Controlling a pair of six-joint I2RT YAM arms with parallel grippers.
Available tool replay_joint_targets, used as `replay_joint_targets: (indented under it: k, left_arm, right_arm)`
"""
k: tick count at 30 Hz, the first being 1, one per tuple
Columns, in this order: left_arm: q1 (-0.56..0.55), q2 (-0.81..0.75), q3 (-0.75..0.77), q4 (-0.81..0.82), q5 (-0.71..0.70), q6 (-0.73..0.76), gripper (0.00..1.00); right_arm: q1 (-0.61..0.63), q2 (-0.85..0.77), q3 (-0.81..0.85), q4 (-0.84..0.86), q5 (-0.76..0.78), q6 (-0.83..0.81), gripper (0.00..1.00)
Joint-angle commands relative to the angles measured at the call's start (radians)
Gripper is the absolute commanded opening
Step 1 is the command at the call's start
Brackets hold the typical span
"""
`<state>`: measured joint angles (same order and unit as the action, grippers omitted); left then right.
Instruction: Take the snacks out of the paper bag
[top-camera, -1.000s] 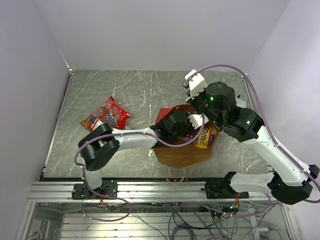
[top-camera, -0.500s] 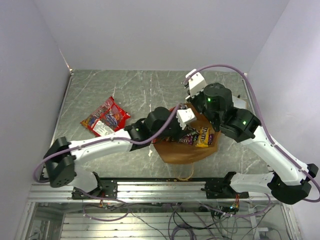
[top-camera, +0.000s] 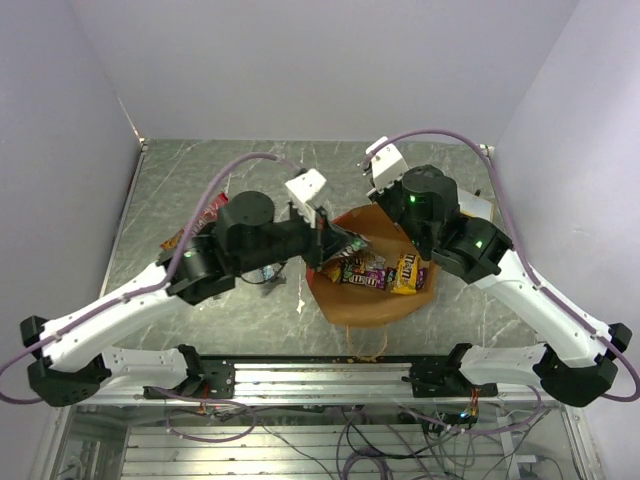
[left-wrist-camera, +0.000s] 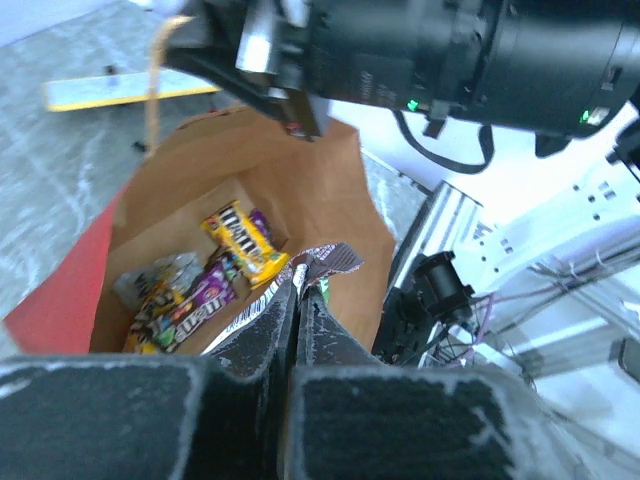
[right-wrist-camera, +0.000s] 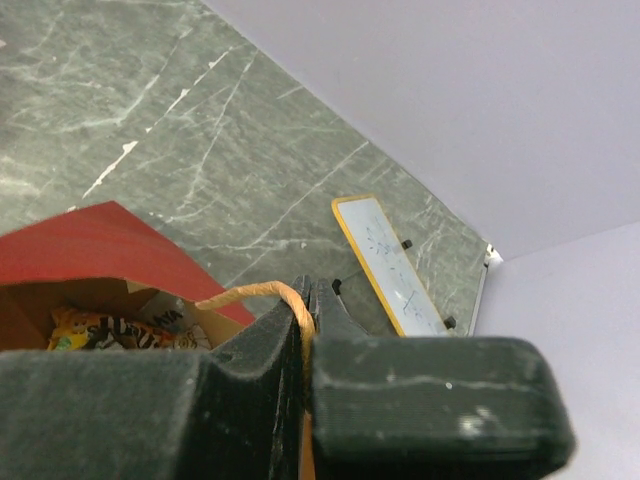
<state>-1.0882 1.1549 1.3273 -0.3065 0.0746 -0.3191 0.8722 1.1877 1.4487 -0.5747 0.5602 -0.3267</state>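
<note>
My left jaws are clamped on the edge of a silvery packet (left-wrist-camera: 330, 260), and from above it hangs just over the left rim of the paper bag (top-camera: 372, 300), which sits near the near edge of the table, right of the middle. My right jaws are pinched together on the bag's thin loop handle (right-wrist-camera: 262, 292), holding the mouth up and open. The weak point, as I judge it, is my left grip. I have only a margin of slick wrapper, so a quick swing toward the left edge could let it slide out and drop back in. If I carry it away too low, the dangling end may catch the rim and drag the bag. The right side then holds nothing sturdier than a cord that could tear or tip the whole thing. My two wrists are also close together over the opening, so a careless move risks a knock. The top view gives the layout: the packet's place against the rim, and a red chip bag (top-camera: 176, 241) toward the left edge, mostly hidden under my left arm. The left wrist view looks deep inside, where a yellow M&M's packet (left-wrist-camera: 240, 235), a purple packet (left-wrist-camera: 205, 290) and a silver one (left-wrist-camera: 150, 282) lie on the bottom. The right wrist view shows the cord between my jaws, the red side panel (right-wrist-camera: 95, 240), and a white board (right-wrist-camera: 390, 265) near the far right corner.
</note>
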Motion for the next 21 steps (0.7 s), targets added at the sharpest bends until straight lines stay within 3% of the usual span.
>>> replay_joint_targets:
  k: [1,4,8,12,21]
  left_arm:
    - [0.005,-0.076,0.071,-0.274,-0.325,-0.116,0.07]
    - [0.014,-0.115,0.088,-0.456,-0.586,-0.255,0.07]
    - [0.083,-0.132,0.058,-0.630,-0.674,-0.445,0.07]
    - [0.219,-0.126,-0.028,-0.744,-0.595,-0.602,0.07]
    - [0.444,-0.181,-0.349,-0.624,-0.381,-0.933,0.07]
  right_arm:
    - [-0.002,-0.032,-0.043,0.076,0.022,-0.001,0.00]
    - [-0.002,-0.043,-0.041,0.057,0.018,0.019,0.00]
    - [-0.002,-0.070,-0.057,0.056,0.017,0.024,0.00]
    - [-0.002,-0.084,-0.062,0.059,0.025,0.024,0.00]
    - [-0.002,-0.057,-0.021,0.004,-0.022,0.063,0.00]
